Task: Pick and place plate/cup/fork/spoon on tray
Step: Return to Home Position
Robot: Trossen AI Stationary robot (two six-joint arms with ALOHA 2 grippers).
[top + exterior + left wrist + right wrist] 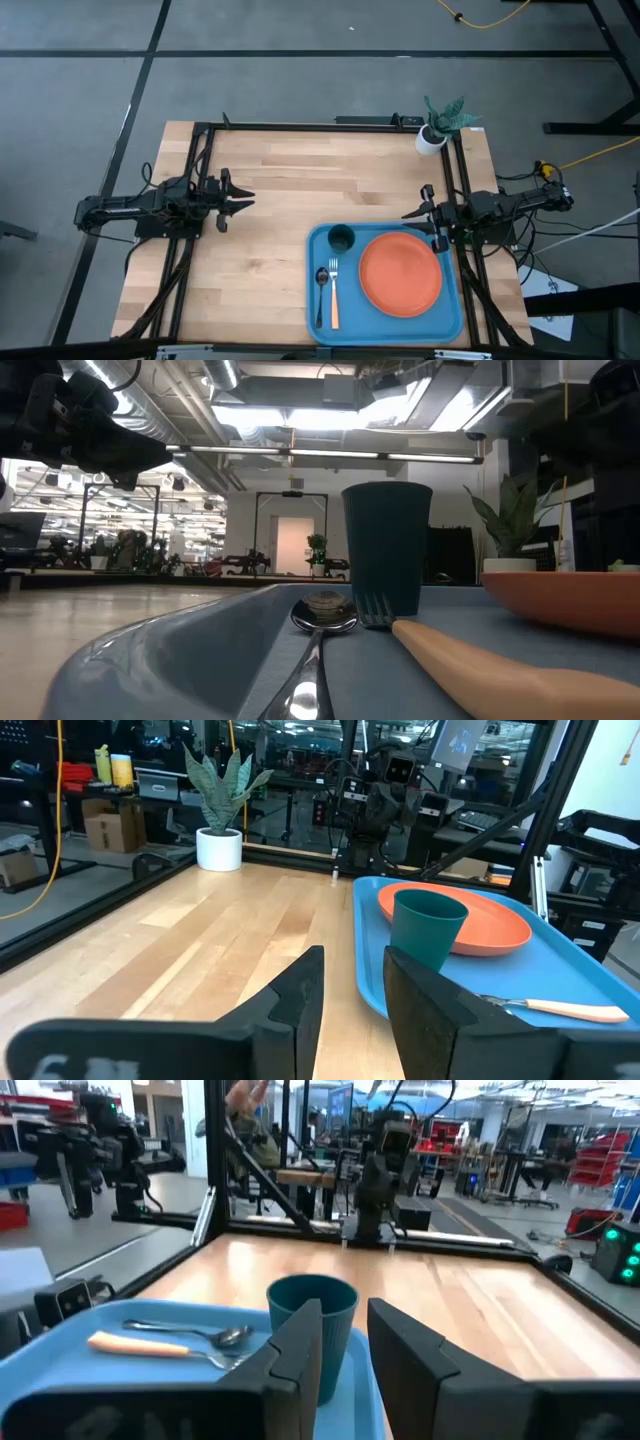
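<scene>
The high camera looked straight down on the whole table (260, 200). The low one sat at the tray's near edge, across from the cup (387, 545). Both wrist cameras faced this cup (428, 927) from opposite sides.

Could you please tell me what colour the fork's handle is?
The fork has a light orange handle; it shows best in the low view, lying on the blue tray.

Wooden tabletop (270, 200) bearing a blue tray (322, 243) at its near right corner and a potted plant (436, 128) at its far right corner.
</scene>
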